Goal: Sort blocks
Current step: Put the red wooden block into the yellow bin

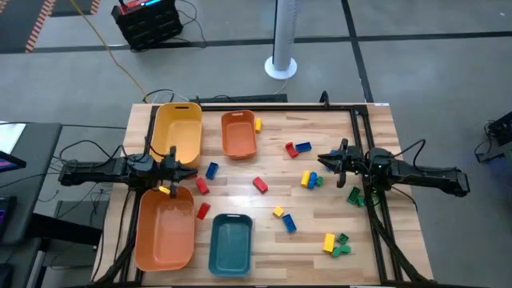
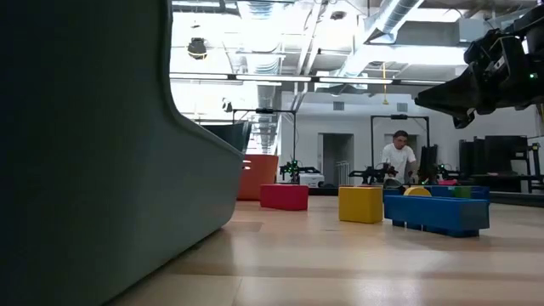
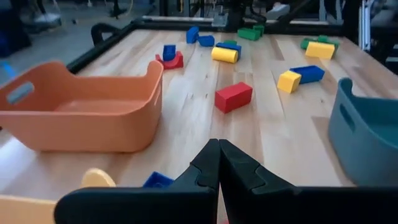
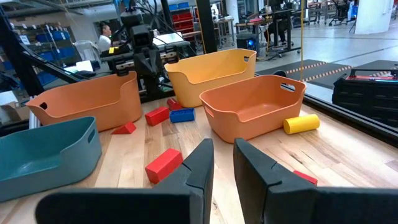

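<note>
A wooden table (image 1: 336, 204) carries four trays (image 1: 178, 132) and scattered blocks (image 1: 260, 184).
</note>
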